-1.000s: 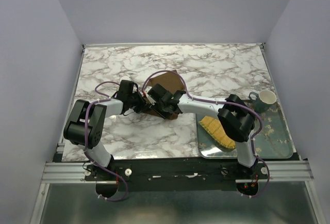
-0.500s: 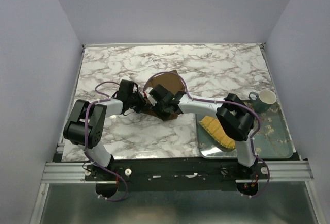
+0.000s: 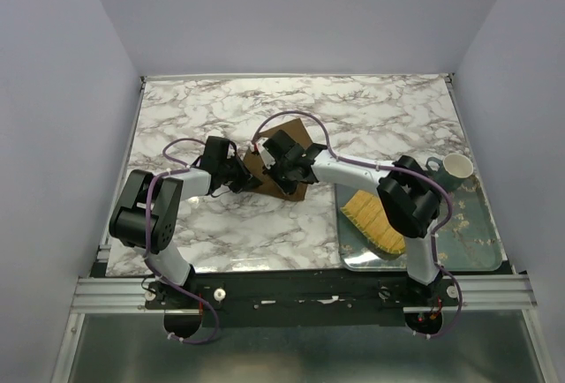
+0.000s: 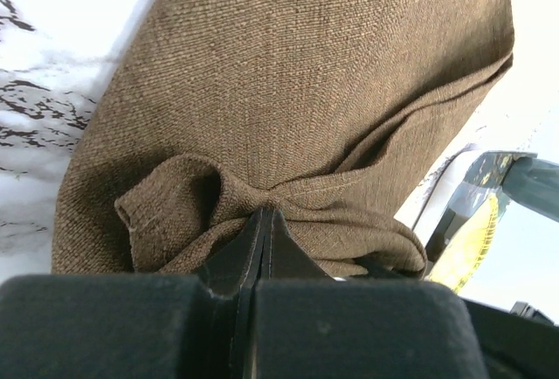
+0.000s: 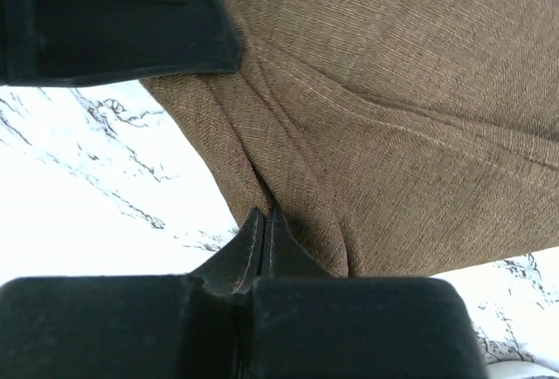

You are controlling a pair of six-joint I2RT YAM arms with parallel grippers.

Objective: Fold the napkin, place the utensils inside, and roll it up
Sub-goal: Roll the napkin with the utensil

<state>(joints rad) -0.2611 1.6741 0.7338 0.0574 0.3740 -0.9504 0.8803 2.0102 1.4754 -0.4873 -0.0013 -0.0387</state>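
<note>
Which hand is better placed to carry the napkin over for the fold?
Probably right. The right hand is shut on a ridge at the napkin's edge; the left hand pinches a bunched corner at its edge, better suited to anchoring.

There was one brown napkin [image 3: 284, 130], one mug [image 3: 456, 168], one yellow mat [image 3: 371, 220], one tray [image 3: 468, 224] and one marble table [image 3: 353, 109]. Two robot arms [image 3: 150, 206] stood there.
</note>
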